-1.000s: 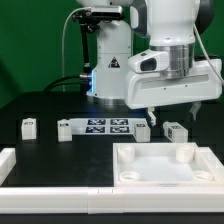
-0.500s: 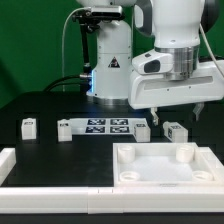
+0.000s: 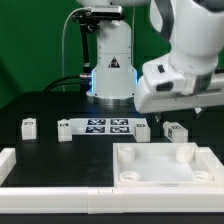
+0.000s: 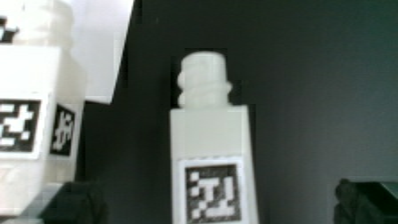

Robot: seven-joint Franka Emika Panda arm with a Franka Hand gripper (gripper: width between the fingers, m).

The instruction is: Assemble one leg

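Hanging above the worktop [image 3: 60,150], the claw [image 3: 174,112] is wide open and holds nothing. In the wrist view the claw [image 4: 222,203] shows as two dark fingertips [image 4: 71,205], one at each lower corner. The leg [image 4: 210,140] lies in the gap between them, and neither fingertip touches it.

Count in the exterior view:
- One claw, on one arm.
- One leg [image 3: 176,131] on the worktop below the claw, just behind the panel.
- Three further tagged blocks of similar size: block one [image 3: 28,126] far toward the exterior view's left, block two [image 3: 65,129] at one end of the marker board, and block three [image 3: 143,130] at its other end, near the leg.
- One marker board [image 3: 105,126], flat on the worktop between block two and block three.
- One panel [image 3: 160,172], large, white and square, with round corner sockets, in front of the leg.
- One white rail [image 3: 12,162] along the exterior view's left and front edge.

View differences:
- The exterior view shows the whole layout. It also shows the gap between the fingertips and the leg.
- The wrist view shows the leg's narrowed, rounded peg end [image 4: 206,75] and one square tag [image 4: 214,195] on its face.
- The wrist view also shows a second tagged white part [image 4: 36,100], cropped at the frame edge. Which part this is cannot be told.
- The panel and rail do not appear in the wrist view.
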